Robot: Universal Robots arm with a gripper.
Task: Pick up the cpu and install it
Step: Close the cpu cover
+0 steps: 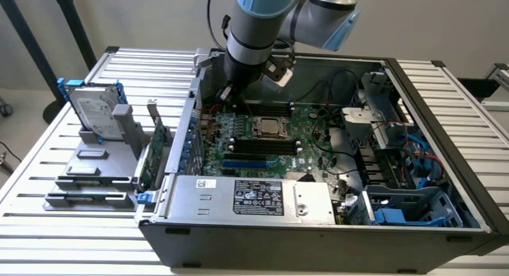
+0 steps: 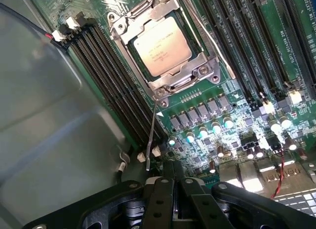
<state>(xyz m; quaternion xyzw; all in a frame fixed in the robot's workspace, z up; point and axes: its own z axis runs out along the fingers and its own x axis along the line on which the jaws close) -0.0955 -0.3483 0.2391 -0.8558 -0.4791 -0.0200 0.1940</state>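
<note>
Fingers (image 2: 162,197) shut, empty; cpu (image 2: 162,46) in skt (image 2: 183,80), apart.

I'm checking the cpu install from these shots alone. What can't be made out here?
- Wrist view: edges and underside of the cpu, covered by the socket frame.
- Wrist view: print on the cpu, too fine to read.
- Exterior view: part of the case's far wall, hidden behind the arm.
- Wrist view: body of the shut gripper, cut off by the picture's edge.

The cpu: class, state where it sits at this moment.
In the exterior view the cpu lies in its socket on the green motherboard, mid-case, flanked by dark memory slots.
</note>
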